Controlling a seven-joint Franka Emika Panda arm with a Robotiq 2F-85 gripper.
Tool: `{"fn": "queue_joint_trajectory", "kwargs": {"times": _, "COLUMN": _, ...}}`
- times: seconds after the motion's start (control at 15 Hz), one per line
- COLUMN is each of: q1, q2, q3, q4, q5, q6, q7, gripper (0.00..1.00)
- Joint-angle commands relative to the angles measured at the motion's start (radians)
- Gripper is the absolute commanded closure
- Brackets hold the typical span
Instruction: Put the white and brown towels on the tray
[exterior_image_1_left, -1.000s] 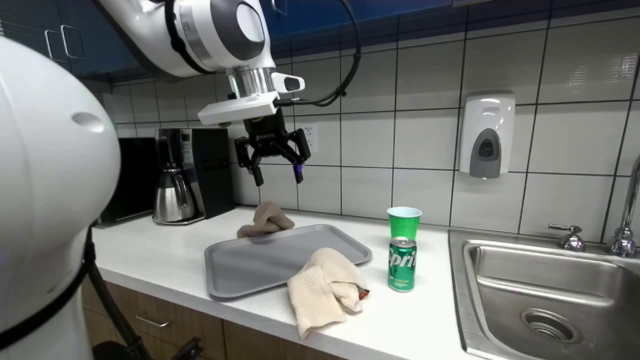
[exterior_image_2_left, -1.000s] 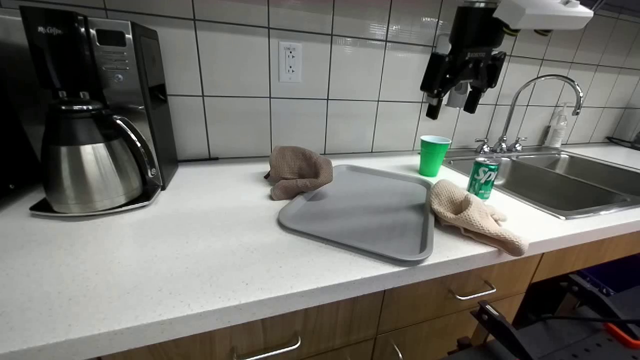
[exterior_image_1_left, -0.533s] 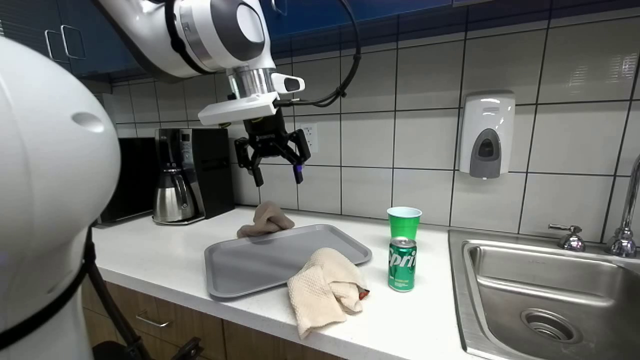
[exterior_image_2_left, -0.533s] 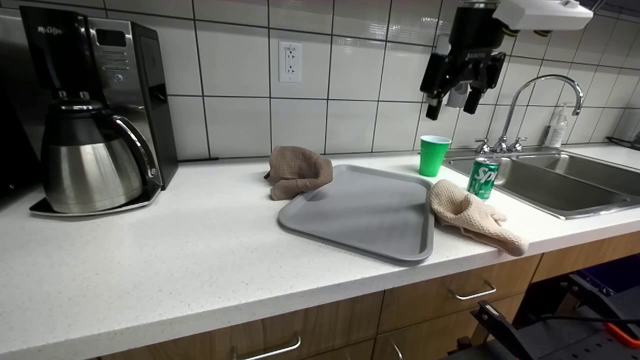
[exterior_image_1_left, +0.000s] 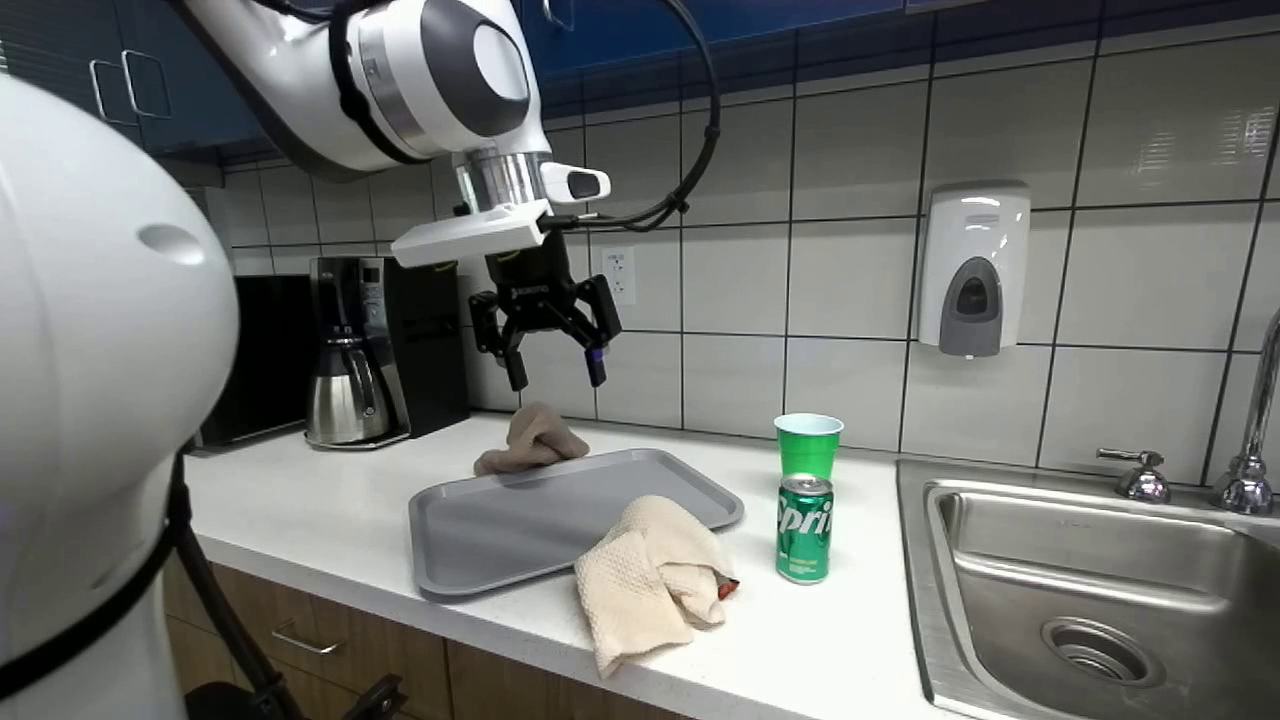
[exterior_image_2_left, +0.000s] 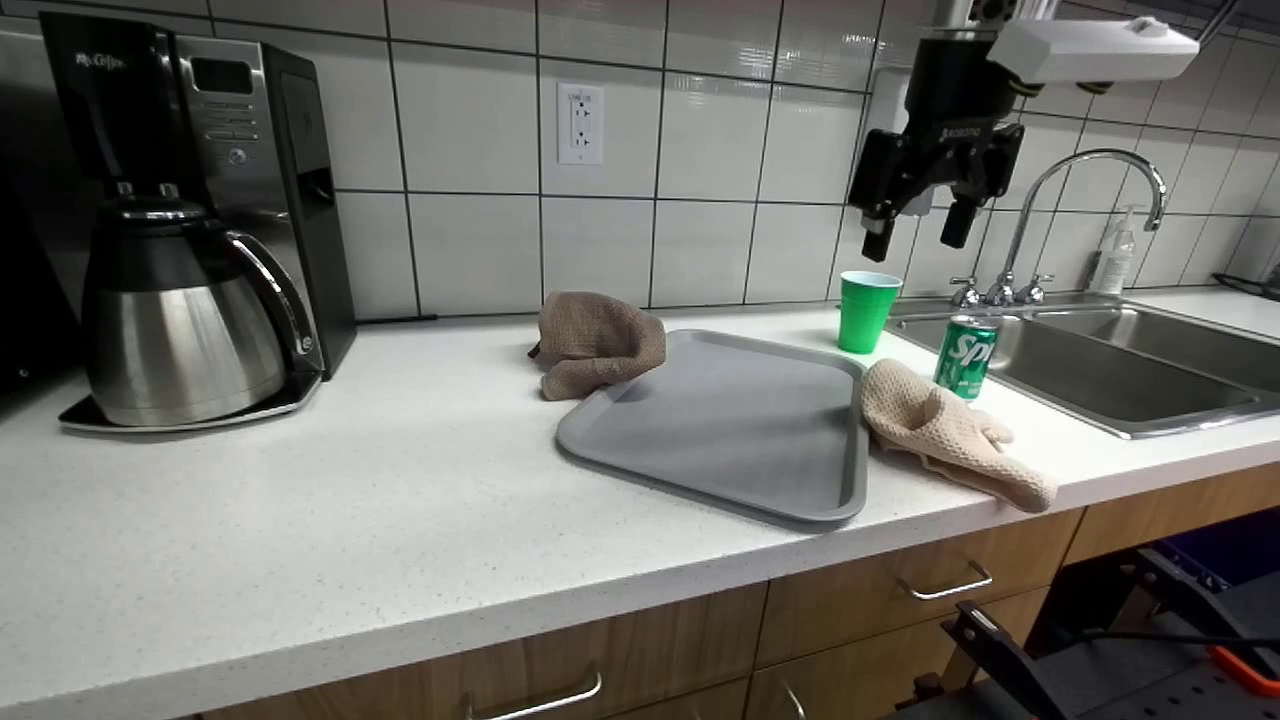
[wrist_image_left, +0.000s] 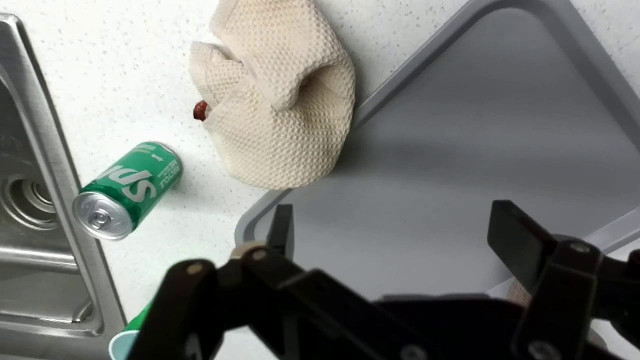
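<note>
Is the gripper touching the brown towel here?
Apart: in an exterior view, the gripper hangs well above and to one side of the brown towel, with tiled wall plainly visible between them.

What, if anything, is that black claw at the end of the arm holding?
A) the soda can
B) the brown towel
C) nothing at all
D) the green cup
C: the black claw stands open in both exterior views with nothing between its tips, and the wrist view shows the gray tray through the gap.
</note>
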Motion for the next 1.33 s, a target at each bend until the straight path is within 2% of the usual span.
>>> {"fn": "queue_joint_trajectory", "kwargs": {"times": 0.0, "q1": -0.048, "q2": -0.011, "q3": 0.037, "q4": -0.038, "q5": -0.071, "q6": 0.015, "q7": 0.068, "gripper": 0.0}}
{"fn": "queue_joint_trajectory", "kwargs": {"times": 0.4, "q1": -0.095, "q2": 0.066, "q3": 0.024, "q4": -0.028, "q5": -0.121, "q6": 0.056, "q7": 0.121, "gripper": 0.0}}
{"fn": "queue_joint_trajectory", "kwargs": {"times": 0.73, "q1": -0.16, "q2": 0.166, "q3": 0.008, "q4": -0.028, "q5": -0.176, "q6": 0.165, "q7": 0.145, "gripper": 0.0}}
{"fn": "queue_joint_trajectory", "kwargs": {"times": 1.27, "q1": -0.253, "q2": 0.376, "q3": -0.01, "q4": 0.038, "q5": -0.386, "q6": 0.284, "q7": 0.295, "gripper": 0.0}}
